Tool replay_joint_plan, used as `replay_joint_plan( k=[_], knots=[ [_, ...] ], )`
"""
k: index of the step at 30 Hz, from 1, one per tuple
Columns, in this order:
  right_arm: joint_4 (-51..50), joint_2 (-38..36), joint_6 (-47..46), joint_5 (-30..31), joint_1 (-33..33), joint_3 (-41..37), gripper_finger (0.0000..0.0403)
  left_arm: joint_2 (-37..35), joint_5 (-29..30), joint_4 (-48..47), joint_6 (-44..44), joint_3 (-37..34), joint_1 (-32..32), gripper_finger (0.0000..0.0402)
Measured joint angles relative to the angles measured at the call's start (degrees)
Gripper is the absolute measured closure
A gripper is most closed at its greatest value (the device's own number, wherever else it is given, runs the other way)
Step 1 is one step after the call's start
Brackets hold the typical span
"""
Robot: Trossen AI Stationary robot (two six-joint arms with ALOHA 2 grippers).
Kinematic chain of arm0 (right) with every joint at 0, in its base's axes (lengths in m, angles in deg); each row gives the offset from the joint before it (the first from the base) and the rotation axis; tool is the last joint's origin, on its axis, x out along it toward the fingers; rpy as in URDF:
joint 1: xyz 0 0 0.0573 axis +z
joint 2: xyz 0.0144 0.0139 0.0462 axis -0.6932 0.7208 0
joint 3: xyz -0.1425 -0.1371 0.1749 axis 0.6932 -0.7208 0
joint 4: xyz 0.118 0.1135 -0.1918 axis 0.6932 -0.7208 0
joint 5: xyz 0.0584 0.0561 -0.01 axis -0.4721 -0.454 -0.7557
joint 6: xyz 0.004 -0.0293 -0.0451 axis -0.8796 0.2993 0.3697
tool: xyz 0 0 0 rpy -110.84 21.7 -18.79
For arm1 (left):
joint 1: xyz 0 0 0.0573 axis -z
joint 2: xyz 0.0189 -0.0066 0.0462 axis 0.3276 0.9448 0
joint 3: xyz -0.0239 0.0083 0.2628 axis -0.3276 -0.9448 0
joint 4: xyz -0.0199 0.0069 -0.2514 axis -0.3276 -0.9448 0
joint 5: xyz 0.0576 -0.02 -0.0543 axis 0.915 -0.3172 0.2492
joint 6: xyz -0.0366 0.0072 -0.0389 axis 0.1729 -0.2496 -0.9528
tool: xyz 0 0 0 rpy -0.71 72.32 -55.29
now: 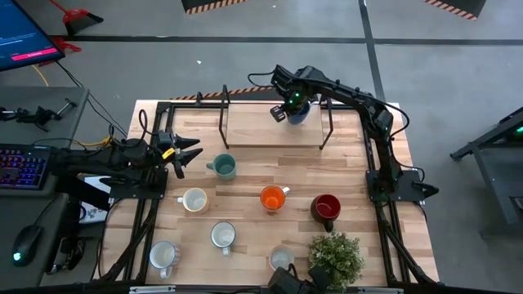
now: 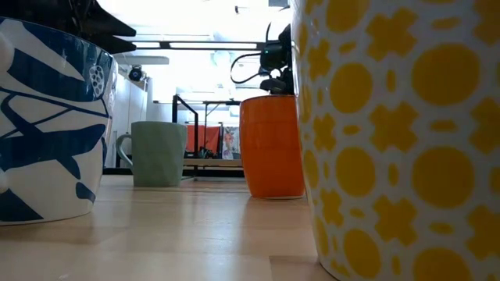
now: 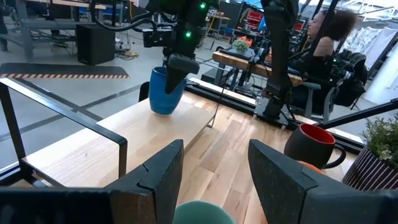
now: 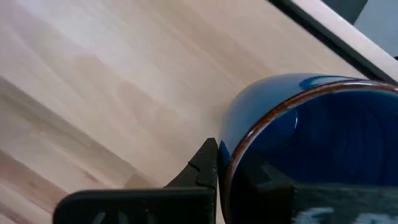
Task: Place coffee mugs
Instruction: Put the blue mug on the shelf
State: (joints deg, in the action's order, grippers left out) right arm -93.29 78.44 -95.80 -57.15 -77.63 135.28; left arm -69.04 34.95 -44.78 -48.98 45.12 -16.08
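A blue mug (image 1: 297, 113) is at the far middle of the table, over the raised wooden shelf (image 1: 253, 129), with my right gripper (image 1: 290, 104) shut on it from above. It also shows tilted in the left wrist view, as the blue mug (image 3: 166, 90). My left gripper (image 3: 214, 174) waits open at the table's left. Just past its fingers, untouched, a teal mug (image 1: 222, 167) stands on the table. An orange mug (image 1: 274, 198), a dark red mug (image 1: 325, 207) and several white mugs, such as one (image 1: 194, 199), stand upright on the table. My right gripper holds the blue mug by its rim (image 4: 245, 146), the wall pinched with one finger (image 4: 204, 167) outside and the other (image 4: 268, 182) inside. The fingers come from above, pointing down. The mug hangs slightly tilted. I cannot tell whether its base (image 3: 163, 111) touches the shelf.
A potted plant (image 1: 335, 257) stands at the near right. The shelf's black frame posts (image 1: 224, 114) rise at the far side. In the low view, patterned white mugs (image 2: 406, 133) stand close by. A person (image 3: 329, 31) sits beyond the table.
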Motion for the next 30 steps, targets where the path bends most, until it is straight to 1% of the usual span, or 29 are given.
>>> replay_joint_plan(
  k=[15,20,30],
  knots=[
    [-0.3,0.0,-1.4,-0.2,0.8,0.0,0.0403,0.0,0.0,0.0,0.0,0.0,0.0,0.0229],
    [-0.5,1.5,-1.4,-0.5,1.6,0.0,0.0403,0.0,0.0,0.0,0.0,0.0,0.0,0.0229],
    [-0.2,1.8,-1.5,0.9,2.0,0.0,0.0403,0.0,0.0,0.0,0.0,0.0,0.0,0.0229]
  ],
)
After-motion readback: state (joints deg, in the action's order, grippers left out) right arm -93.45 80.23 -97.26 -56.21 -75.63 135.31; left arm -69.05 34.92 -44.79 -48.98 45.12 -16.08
